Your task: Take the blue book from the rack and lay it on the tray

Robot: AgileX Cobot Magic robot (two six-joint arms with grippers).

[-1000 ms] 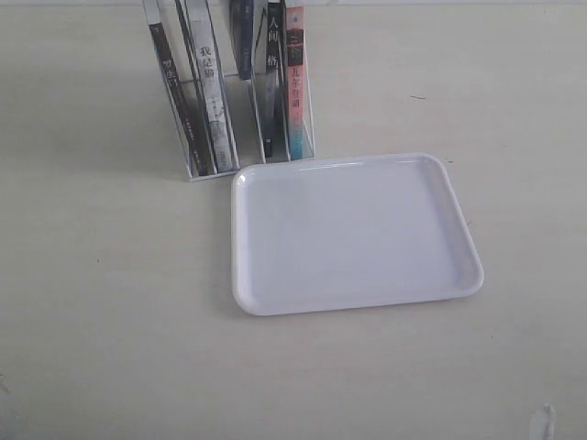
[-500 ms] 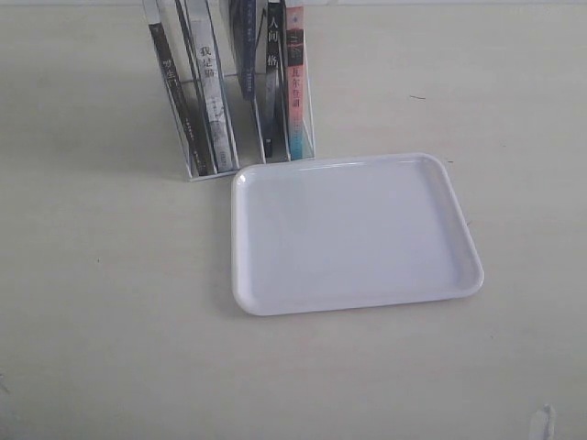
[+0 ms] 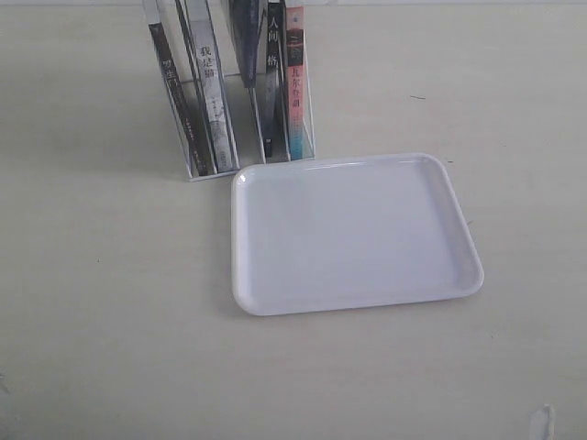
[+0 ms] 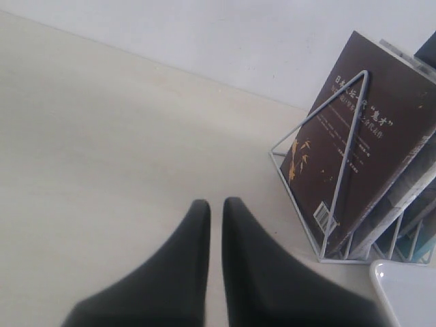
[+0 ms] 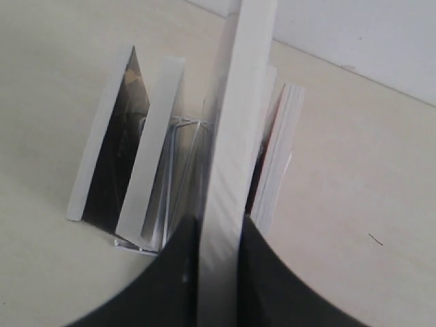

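The blue book (image 3: 246, 37) shows as a dark blue spine held above the middle slot of the rack (image 3: 197, 170), cut off by the top edge of the exterior view. In the right wrist view my right gripper (image 5: 219, 235) is shut on its pale page edge (image 5: 238, 122), one finger on each cover, above the other books. The white tray (image 3: 358, 234) lies flat just in front of the rack with nothing on it. My left gripper (image 4: 215, 204) is shut on nothing, low over the table beside the rack's wire end (image 4: 340, 170). Neither gripper shows in the exterior view.
Other books stand in the rack: a black-spined one (image 3: 179, 101), a white-spined one (image 3: 213, 92), another black one (image 3: 272, 73) and a pink-red one (image 3: 293, 82). A brown cover (image 4: 368, 136) faces the left wrist camera. A tray corner (image 4: 402, 293) lies nearby.
The blue book's spine has shifted and tilted a little above its slot at the top of the exterior view. The tray and the other books have not moved.
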